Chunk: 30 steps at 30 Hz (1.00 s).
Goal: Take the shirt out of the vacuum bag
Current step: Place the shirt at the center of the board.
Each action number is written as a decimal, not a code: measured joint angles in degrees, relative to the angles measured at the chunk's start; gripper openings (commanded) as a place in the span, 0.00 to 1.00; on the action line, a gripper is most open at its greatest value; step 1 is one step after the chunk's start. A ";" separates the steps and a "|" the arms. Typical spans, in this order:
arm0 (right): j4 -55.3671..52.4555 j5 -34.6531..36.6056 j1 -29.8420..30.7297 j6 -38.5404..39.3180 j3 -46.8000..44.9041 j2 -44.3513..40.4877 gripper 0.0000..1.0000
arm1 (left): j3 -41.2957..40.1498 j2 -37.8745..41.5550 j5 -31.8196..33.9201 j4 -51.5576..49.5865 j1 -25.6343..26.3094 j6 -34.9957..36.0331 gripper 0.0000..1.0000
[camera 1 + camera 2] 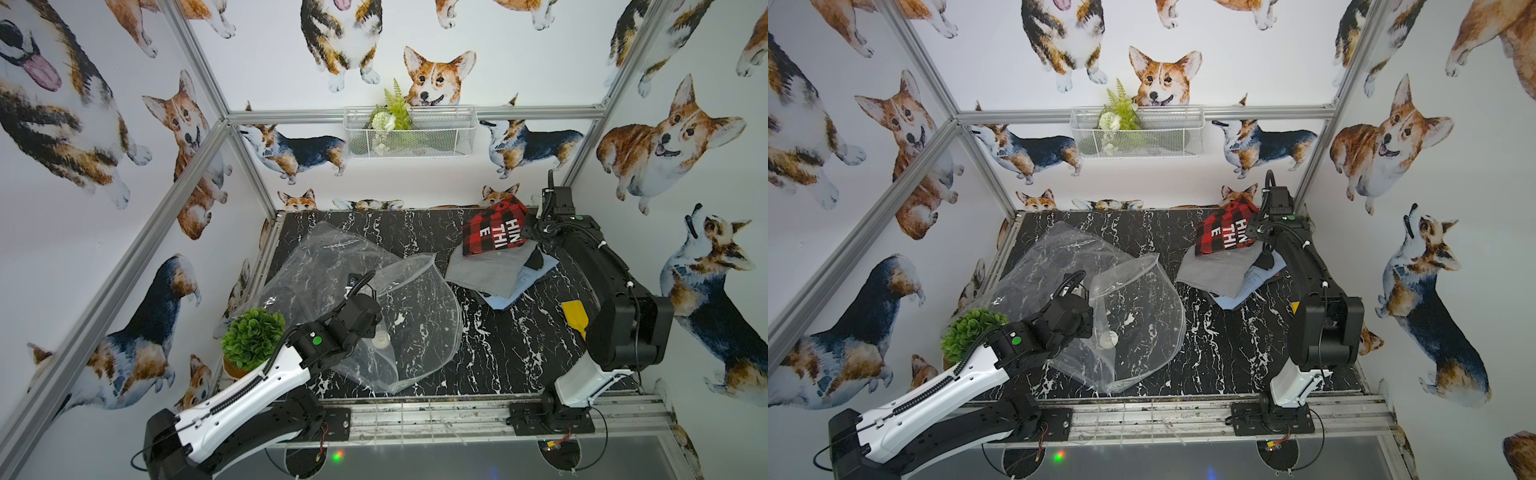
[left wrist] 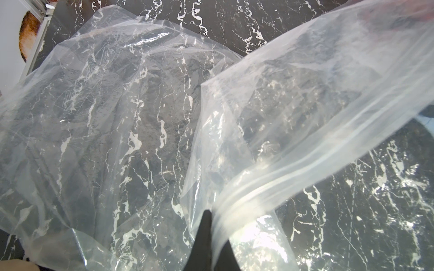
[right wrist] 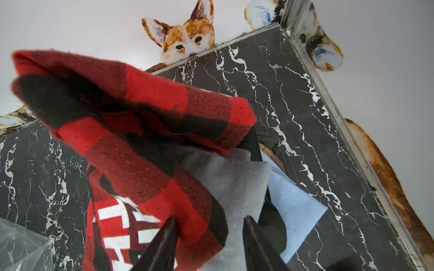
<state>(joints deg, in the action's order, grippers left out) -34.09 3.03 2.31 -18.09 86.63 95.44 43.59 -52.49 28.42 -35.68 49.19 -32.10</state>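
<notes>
The shirt (image 1: 494, 227), red-and-black plaid with white lettering, is already clear of the vacuum bag (image 1: 332, 266). It lies tilted on a pile of folded clothes (image 1: 486, 270) near the far right corner of the surface (image 1: 498, 353), and its lower edge seems to rest on the grey piece on top. The right gripper (image 3: 209, 226) has its jaws part open at a thick fold of the plaid cloth. The bag lies crumpled and apparently empty on the left half of the surface. The left gripper (image 2: 212, 218) has its jaws clamped together on the zip-seal edge (image 2: 305, 164).

What remains looks like setting the shirt straight. To do this well, the right arm should take hold of the cloth and lower it until the pile carries its weight (dropped from height, the fold would likely spill open). It should then part its jaws fully and back straight out, so nothing drags the fabric. The left arm need only hold the bag well apart from the pile.
</notes>
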 measured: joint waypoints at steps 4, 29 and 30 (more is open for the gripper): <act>0.07 -3.65 0.13 -0.31 0.61 0.85 0.49 | 0.11 -0.37 0.02 0.02 0.00 0.20 0.00; 0.31 -11.41 0.22 -1.92 0.33 -0.98 0.00 | -0.13 -0.37 -0.02 0.26 0.00 0.42 0.00; 0.44 -12.31 0.09 -2.73 0.02 -1.84 0.00 | -0.11 -0.37 -0.02 0.26 0.00 0.42 0.00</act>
<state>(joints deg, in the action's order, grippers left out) -33.65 -9.28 2.39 -20.82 86.65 93.60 43.48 -52.86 28.40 -35.42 49.19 -31.68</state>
